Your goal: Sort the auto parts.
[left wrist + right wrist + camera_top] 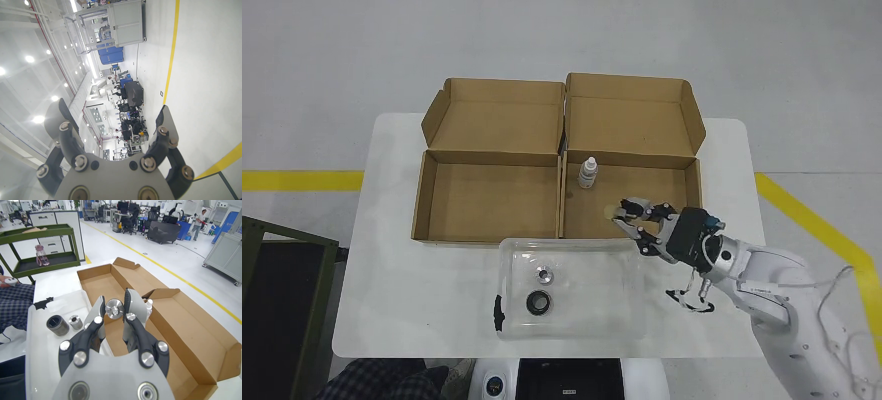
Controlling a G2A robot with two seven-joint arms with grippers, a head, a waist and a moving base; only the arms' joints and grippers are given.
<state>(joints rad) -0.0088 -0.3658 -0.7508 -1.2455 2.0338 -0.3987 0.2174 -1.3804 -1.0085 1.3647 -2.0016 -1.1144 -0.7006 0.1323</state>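
1. Over the near side of the right-hand open brown cardboard box (667,185), the right pincer (114,302) is narrowed onto a shiny round silver metal part (114,312). One finger pad presses each side of its rim. The part's flat face, with a raised hub in the middle, is turned toward the wrist camera.
2. The left pincer (112,104) is spread wide with nothing between its fingers, and it points out into the room.
3. A small white plastic bottle (587,172) stands upright in the same box, by the wall next to the left-hand open brown cardboard box (487,200). The two boxes sit side by side, touching.
4. A clear plastic tray (504,300) lies on the white worktop (392,250) just in front of the boxes.
5. Inside the tray stand a dark cylindrical metal sleeve (57,326) and a small silver metal cylinder (75,322) with a hole in its top. They are near each other but apart.
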